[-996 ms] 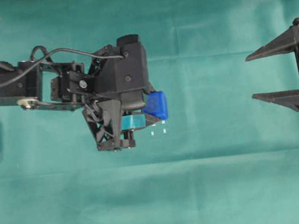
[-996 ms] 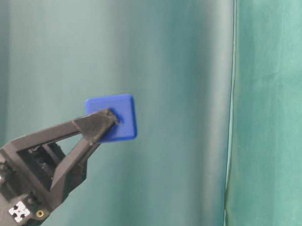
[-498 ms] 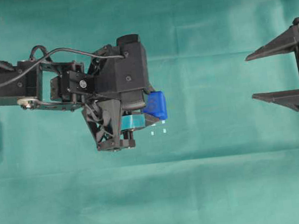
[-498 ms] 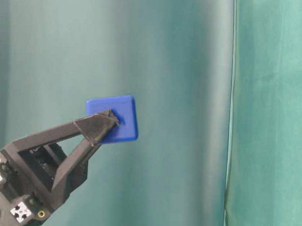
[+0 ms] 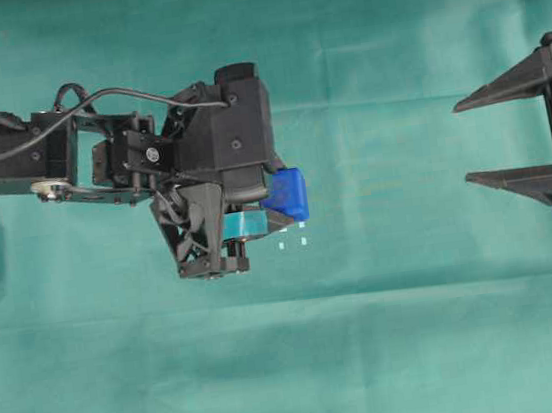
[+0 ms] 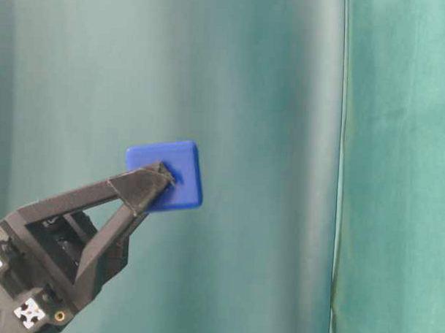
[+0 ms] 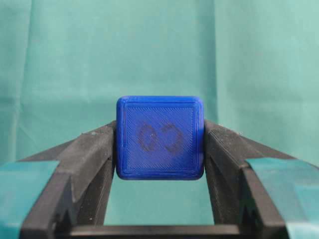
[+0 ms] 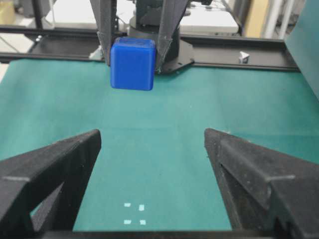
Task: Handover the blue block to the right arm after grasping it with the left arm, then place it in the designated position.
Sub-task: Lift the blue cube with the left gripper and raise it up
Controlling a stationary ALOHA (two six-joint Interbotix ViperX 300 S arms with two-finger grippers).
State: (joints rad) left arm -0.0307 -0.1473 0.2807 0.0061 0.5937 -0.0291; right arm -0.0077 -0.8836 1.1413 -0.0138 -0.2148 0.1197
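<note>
Teal-banded left gripper [image 7: 159,149] clamps the small blue plastic cube [image 7: 160,137] aloft; all-black right gripper [image 5: 469,139], jaws apart at three o'clock, must approach for handover.

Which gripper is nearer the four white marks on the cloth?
Left. The left gripper, shut on the blue block, hangs just beside the white marks; the right gripper waits open, far off at the right edge.

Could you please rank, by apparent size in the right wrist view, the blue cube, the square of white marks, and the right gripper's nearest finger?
1. Black right-gripper finger, inflated by nearness to the camera.
2. Bright-blue plastic cube.
3. Square of four white marks.
</note>
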